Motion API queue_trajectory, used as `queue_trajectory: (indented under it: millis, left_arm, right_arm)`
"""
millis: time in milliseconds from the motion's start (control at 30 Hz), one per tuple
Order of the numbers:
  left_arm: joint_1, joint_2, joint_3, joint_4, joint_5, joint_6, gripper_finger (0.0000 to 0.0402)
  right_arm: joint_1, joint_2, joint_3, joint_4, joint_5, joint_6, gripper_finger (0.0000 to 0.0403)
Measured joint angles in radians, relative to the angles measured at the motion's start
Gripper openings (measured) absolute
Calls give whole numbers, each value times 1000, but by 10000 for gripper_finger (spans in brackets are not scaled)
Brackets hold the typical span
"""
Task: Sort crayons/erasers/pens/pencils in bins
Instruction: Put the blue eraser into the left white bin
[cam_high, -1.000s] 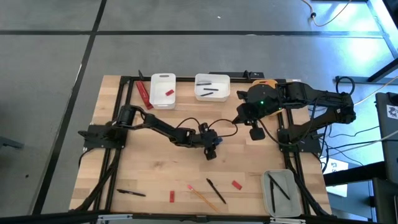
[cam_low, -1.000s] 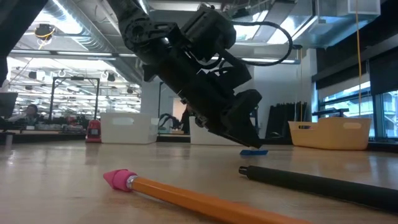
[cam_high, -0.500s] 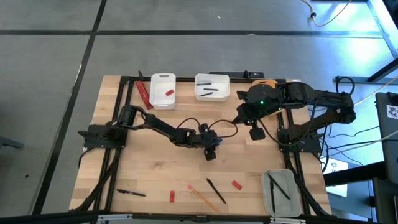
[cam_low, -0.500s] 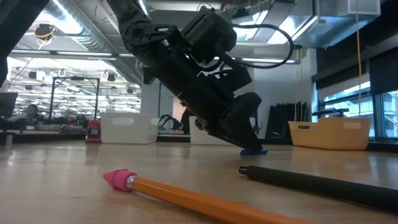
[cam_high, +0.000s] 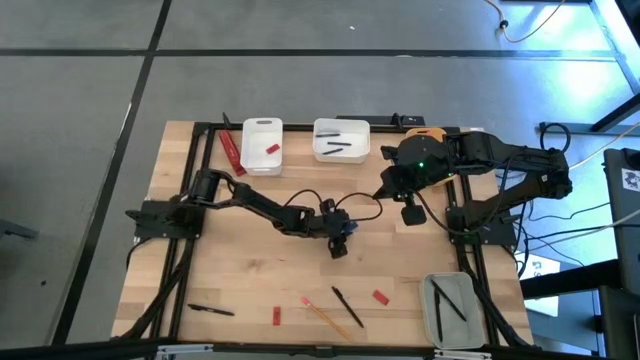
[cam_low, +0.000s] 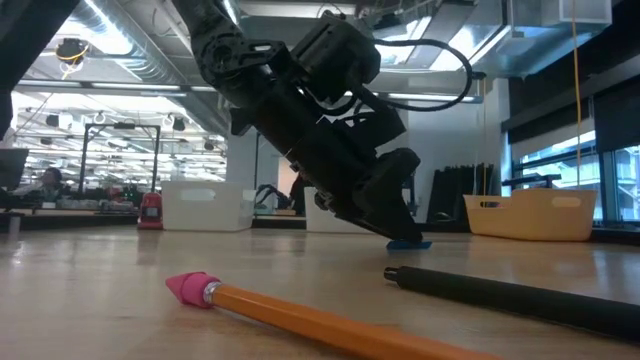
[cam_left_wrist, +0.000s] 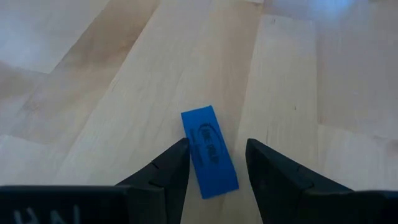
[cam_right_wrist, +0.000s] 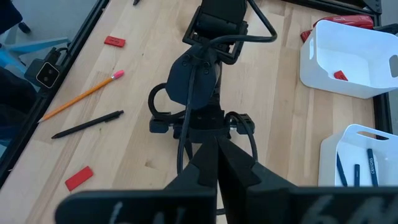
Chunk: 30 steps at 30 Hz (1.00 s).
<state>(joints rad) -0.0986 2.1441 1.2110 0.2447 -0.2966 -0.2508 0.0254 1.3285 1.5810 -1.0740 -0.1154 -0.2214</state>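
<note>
**Desk:** What's in the claw's path at mid-table?

**Photographer:** A small flat blue rectangular eraser (cam_left_wrist: 209, 152) with a printed oval mark, lying on the pale wooden table (cam_high: 250, 270). The left gripper (cam_left_wrist: 216, 163) is lowered over it, its two dark fingers (cam_left_wrist: 171, 168) spread to either side of the block's long edges, close beside it; I can't tell whether they touch it. It isn't pinched or lifted yet.

**Desk:** How should it handle?

**Photographer:** My reading: light, slightly soft and grippy rather than slick, so a modest squeeze across the narrow width should hold it. It sits a little askew between the fingers, so it may twist as they close. Not fragile.

**Desk:** The arm's pose?

**Photographer:** From overhead the left arm stretches from its base at the table's left edge toward the centre, wrist pitched down steeply. From table level the gripper (cam_low: 395, 215) is tilted nose-down with its tips at the surface by the blue eraser (cam_low: 408, 243).

**Desk:** And the other arm?

**Photographer:** The right gripper (cam_high: 412, 213) waits near the far right side of the table, fingers pressed together, holding nothing.

**Desk:** Where would it go?

**Photographer:** Likely the narrow white plastic bin (cam_high: 261, 146) at the far edge, which already holds a red eraser (cam_high: 272, 149). The wider white bin (cam_high: 341, 140) beside it holds black crayons (cam_high: 336, 148).
</note>
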Motion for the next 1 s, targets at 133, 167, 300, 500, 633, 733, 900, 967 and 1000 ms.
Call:
queue_trajectory:
  millis: [133, 167, 300, 500, 633, 733, 900, 967, 1000]
  left_arm:
    - [-1, 0, 0, -7, -18, 17, 149]
    - [-1, 0, 0, -9, -27, 23, 149]
    - [5, 0, 0, -14, -31, 24, 149]
    - [4, 13, 1, -3, -17, 22, 149]
    - [4, 21, 3, 2, 7, 24, 149]
    - [8, 21, 3, 3, 9, 26, 149]
    - [15, 21, 3, 2, 20, 26, 142]
    - [16, 21, 3, 1, 20, 27, 129]
    - [16, 21, 3, -2, 20, 27, 120]
  right_arm:
    - [0, 0, 0, 0, 0, 0, 4]
    - [0, 0, 0, 0, 0, 0, 4]
    - [0, 0, 0, 0, 0, 0, 4]
    - [0, 0, 0, 1, 0, 0, 4]
    - [0, 0, 0, 1, 0, 0, 4]
    - [0, 0, 0, 1, 0, 0, 4]
    - [0, 0, 0, 1, 0, -9, 4]
    - [0, 0, 0, 1, 0, -20, 4]
    - [0, 0, 0, 1, 0, -23, 4]
